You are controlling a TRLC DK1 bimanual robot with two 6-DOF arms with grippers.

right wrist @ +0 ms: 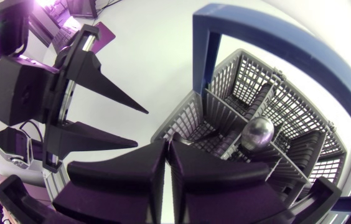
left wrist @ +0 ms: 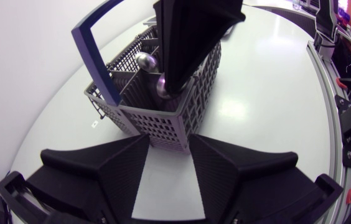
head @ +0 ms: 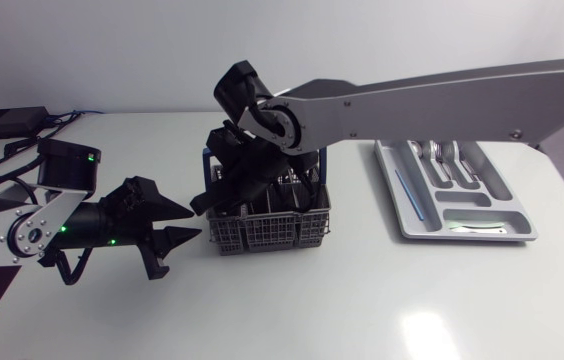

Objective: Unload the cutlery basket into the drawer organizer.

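The grey mesh cutlery basket [head: 267, 228] with a blue handle [left wrist: 94, 56] stands mid-table. My right arm comes across from the right, and its gripper [head: 247, 185] is dipped into the basket's left side. Its fingers [right wrist: 167, 152] are pressed together, and I see nothing between them. In the basket, a spoon bowl [right wrist: 257, 132] stands just ahead of those fingers, with another spoon [left wrist: 145, 60] behind. My left gripper [head: 189, 224] is held open above the table just left of the basket [left wrist: 163, 121], nothing between its fingers [left wrist: 113, 162]. The silver drawer organizer [head: 522, 232] lies at the right, with several pieces of cutlery [head: 442, 155].
A black box [head: 7, 122] with cables sits at the table's back left corner. White tabletop [head: 292, 310] stretches in front of the basket and between basket and organizer.
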